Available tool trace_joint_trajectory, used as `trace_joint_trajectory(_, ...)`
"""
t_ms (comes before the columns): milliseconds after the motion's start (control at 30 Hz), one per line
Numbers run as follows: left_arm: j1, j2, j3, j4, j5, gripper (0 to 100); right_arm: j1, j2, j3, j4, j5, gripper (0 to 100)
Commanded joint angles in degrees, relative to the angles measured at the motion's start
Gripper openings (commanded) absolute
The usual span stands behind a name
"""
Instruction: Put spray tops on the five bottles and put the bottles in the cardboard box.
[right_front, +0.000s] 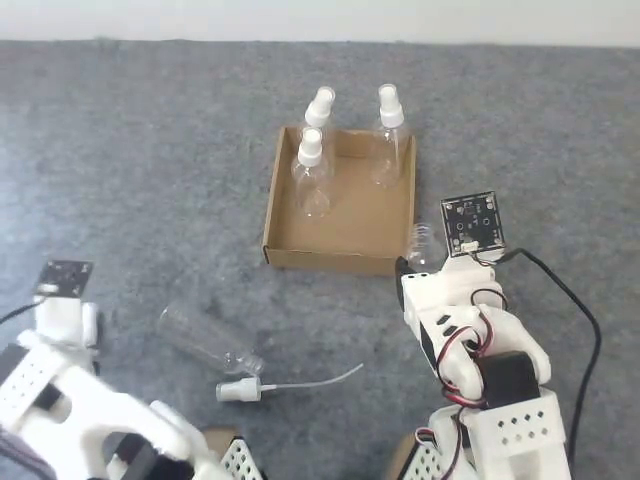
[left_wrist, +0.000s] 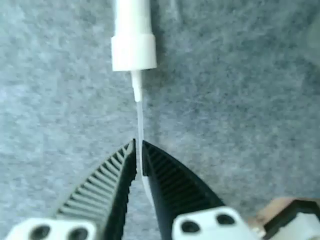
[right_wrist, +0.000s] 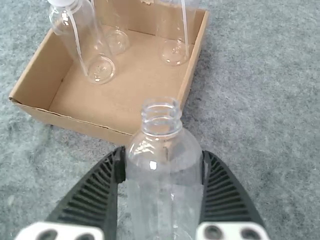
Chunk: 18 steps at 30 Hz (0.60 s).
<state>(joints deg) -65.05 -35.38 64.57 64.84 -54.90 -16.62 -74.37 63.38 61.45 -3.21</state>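
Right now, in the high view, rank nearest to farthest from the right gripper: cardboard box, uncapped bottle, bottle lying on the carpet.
1. Uncapped bottle, clamped in the right gripper.
2. Cardboard box, its near right corner just beyond.
3. Bottle lying on the carpet, far off to the left.

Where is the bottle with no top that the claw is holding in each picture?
High view: the open bottle stands by the cardboard box's front right corner.
Right wrist view: the bottle sits in the right claw, same box behind it.
Left wrist view: a spray top instead.
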Motion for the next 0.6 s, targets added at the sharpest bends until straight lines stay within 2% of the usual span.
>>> trace_joint_trajectory(0, 0.4, -1.5, 4.2, 0.2, 3.6, 2, 0.8, -0.9, -0.9, -1.6, -0.4, 0.7)
trace_joint_trajectory(167, 0.1, -1.5, 4.6, 0.6, 3.7, 4, 0.7, -0.9, -0.9, -1.6, -0.4, 0.7)
trace_joint_trajectory(333, 0.1, -1.5, 4.4, 2.2, 6.7, 20, 0.8, -0.9, -0.9, -1.6, -0.4, 0.7)
trace_joint_trajectory(400, 0.4, -1.5, 2.9, 4.8, 6.9, 24, 0.8, -0.9, -0.9, -1.6, -0.4, 0.7)
trace_joint_trajectory(567, 0.4, -1.5, -5.6, 16.1, 6.9, 25, 0.8, -0.9, -0.9, -1.6, -0.4, 0.7)
